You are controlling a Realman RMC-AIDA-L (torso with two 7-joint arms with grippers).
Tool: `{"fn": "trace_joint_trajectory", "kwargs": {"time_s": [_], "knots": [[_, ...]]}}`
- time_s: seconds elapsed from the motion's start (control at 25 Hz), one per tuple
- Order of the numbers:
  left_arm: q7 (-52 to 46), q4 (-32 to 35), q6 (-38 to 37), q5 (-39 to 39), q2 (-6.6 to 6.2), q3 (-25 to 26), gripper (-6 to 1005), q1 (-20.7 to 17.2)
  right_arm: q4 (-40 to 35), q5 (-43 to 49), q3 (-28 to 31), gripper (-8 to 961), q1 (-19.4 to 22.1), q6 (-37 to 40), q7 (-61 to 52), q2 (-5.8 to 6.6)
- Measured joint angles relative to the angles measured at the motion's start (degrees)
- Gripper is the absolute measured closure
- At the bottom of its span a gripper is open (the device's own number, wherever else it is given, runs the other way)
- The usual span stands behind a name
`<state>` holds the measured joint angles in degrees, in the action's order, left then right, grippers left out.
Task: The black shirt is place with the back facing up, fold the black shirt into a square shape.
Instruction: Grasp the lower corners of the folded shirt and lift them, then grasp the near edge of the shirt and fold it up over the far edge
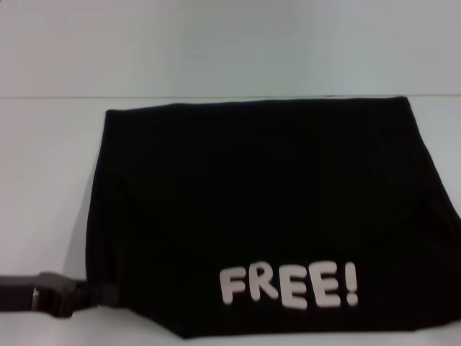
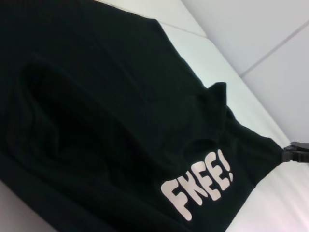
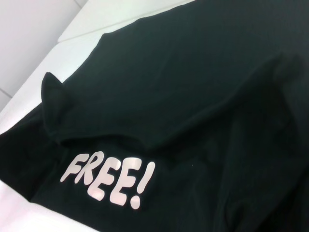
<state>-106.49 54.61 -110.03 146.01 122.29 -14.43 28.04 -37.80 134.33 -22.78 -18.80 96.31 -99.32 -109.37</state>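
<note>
Already we are looking at the black shirt (image 1: 266,216) lying spread wide on the white worktop (image 1: 43,180), its white "FREE!" print (image 1: 288,286) facing up, its right edge cut off. Our left tool (image 1: 101,294) is pinching its near-left corner. Our right tool is showing at the right edge of the left wrist view.

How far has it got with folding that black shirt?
Partway, it seems: the black shirt is still spread wide and loose on the white table, held by both grippers in mid-fold, white "FREE!" print on top. The left gripper sits at its near-left corner. It looks wider than square, so another fold may remain.
</note>
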Motion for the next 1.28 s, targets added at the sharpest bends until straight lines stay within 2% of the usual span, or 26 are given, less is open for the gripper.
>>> {"fn": "trace_joint_trajectory", "kwargs": {"time_s": [0.28, 0.44, 0.6, 0.72, 0.8, 0.88, 1.08, 1.16, 1.28], "knots": [[2.27, 0.08, -6.39, 1.36, 0.37, 0.55, 998, -2.74, 0.00, 0.13, 1.24, 914, 4.88, 5.81, 3.18, 0.11], [2.19, 0.14, -7.68, 2.09, 0.60, 0.60, 998, -3.10, -0.04, 0.77, 1.62, 914, 6.49, 7.98, 3.23, 0.08], [2.20, -0.31, -7.33, 2.27, 0.47, 0.57, 998, -2.34, -0.08, 1.22, 4.20, 915, 6.04, 8.23, 3.66, 0.21], [2.16, -0.43, -6.78, 2.11, 0.20, 0.63, 998, -1.65, -0.08, 0.96, 7.08, 916, 3.20, 7.25, 3.91, 0.31], [1.27, -1.37, -2.62, 1.38, -1.97, 2.29, 998, 3.06, -0.08, 0.85, 8.86, 915, 0.94, 6.49, 3.90, 0.59], [0.61, -1.94, -0.21, 1.34, -2.83, 3.01, 998, 4.89, -0.08, 0.71, 10.48, 914, -1.88, 5.27, 3.68, 0.98], [-2.86, -8.02, 12.95, 1.27, -6.48, 3.62, 999, 12.58, 0.39, 0.75, 12.51, 916, -9.05, -1.67, 1.56, 1.75], [-3.70, -10.59, 17.95, 1.38, -7.33, 2.57, 999, 15.08, 0.73, 0.98, 11.65, 915, -11.84, -6.56, -0.72, 1.91], [-5.01, -14.45, 25.64, 1.24, -7.86, -0.01, 999, 17.81, 2.27, 1.10, 10.02, 915, -15.25, -14.08, -3.66, 1.79]]}}
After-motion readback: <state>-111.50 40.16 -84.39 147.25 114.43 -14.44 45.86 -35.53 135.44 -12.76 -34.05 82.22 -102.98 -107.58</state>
